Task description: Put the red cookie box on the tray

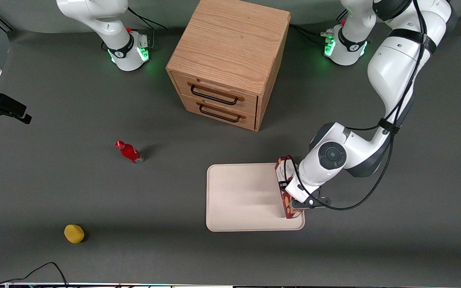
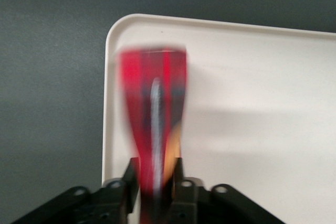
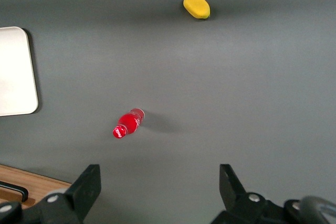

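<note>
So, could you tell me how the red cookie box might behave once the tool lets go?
The tool grips the red cookie box over the tray. Slim cardboard, so probably light and fairly stiff. Released on its narrow edge, it may tip over.

The gripper [image 1: 299,199] is holding the red cookie box [image 1: 285,188] between its jaws over the tray [image 1: 242,196], at the edge toward the working arm's end. Most of the tray's floor is lying bare. The wooden drawer cabinet [image 1: 228,60] is standing farther from the front camera. The red bottle [image 1: 129,152] and yellow lemon-like object [image 1: 74,233] are lying well apart, toward the parked arm's end of the desk [image 1: 414,240].
</note>
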